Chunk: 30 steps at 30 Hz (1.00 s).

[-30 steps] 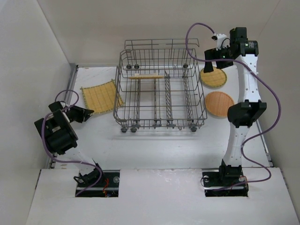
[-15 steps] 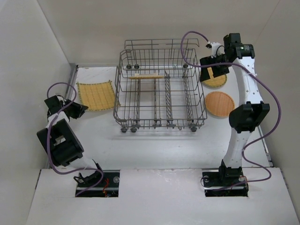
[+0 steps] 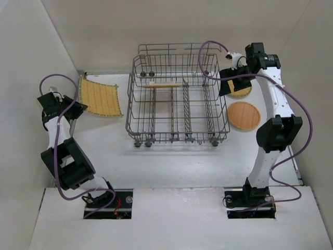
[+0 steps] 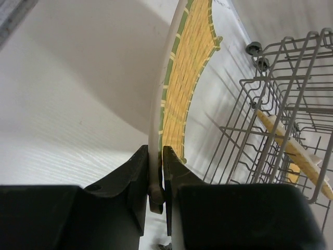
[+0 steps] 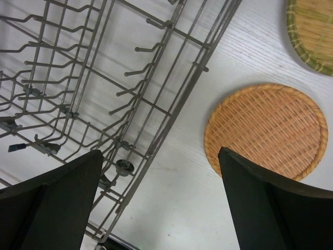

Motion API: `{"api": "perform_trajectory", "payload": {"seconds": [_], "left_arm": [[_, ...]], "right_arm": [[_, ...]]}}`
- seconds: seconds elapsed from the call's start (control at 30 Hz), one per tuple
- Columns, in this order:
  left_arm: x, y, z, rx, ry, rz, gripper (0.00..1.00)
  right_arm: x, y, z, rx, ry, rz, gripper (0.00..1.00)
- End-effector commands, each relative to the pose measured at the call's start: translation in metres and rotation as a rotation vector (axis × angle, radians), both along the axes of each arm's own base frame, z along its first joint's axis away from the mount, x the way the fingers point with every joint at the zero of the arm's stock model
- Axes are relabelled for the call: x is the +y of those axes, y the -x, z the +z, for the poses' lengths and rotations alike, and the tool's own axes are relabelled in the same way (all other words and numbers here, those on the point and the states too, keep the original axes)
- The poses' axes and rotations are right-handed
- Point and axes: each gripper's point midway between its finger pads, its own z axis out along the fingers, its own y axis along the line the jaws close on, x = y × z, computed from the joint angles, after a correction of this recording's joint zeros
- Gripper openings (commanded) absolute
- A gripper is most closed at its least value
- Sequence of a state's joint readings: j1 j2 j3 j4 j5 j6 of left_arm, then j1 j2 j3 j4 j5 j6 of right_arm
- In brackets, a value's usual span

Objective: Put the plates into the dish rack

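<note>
Above the table (image 3: 171,166), your left gripper (image 4: 156,156) is pinching the square plate (image 4: 190,78), right gripper (image 5: 159,156) gaping; hold it upright entering the rack (image 3: 134,104).

Left gripper (image 4: 156,156) clamped tight on pale rim of square yellow plate (image 4: 190,67). Plate stood edge-on, running from jaws to top of frame, woven face turned toward dish rack (image 4: 270,135) at right. Tan stick (image 4: 291,148) sat slanted among rack wires. Small wheels (image 4: 253,48) at rack's far corner. Plate's shadow lay on white table (image 4: 67,104).
</note>
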State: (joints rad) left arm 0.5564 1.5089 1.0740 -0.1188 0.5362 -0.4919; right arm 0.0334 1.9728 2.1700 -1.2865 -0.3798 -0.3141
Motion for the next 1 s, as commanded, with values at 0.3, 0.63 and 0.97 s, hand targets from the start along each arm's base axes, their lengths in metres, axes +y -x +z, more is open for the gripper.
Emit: {"api": "perform_trajectory", "payload": {"seconds": [0.3,0.63,0.97], "left_arm": [[-0.014,-0.017,0.118,-0.236,-0.215,-0.131,0.01],[-0.027,-0.019,0.192,-0.38,-0.298,-0.153,0.01],[-0.033,-0.01,0.261,-0.504,-0.349,-0.149,0.01]], "right_arm": [[0.038,-0.005,0.037,-0.145,-0.101,0.082,0.99],[0.044,-0.004,0.037,-0.153,-0.111,0.096,0.99],[0.048,-0.006,0.044,-0.172,-0.136,0.111,1.0]]}}
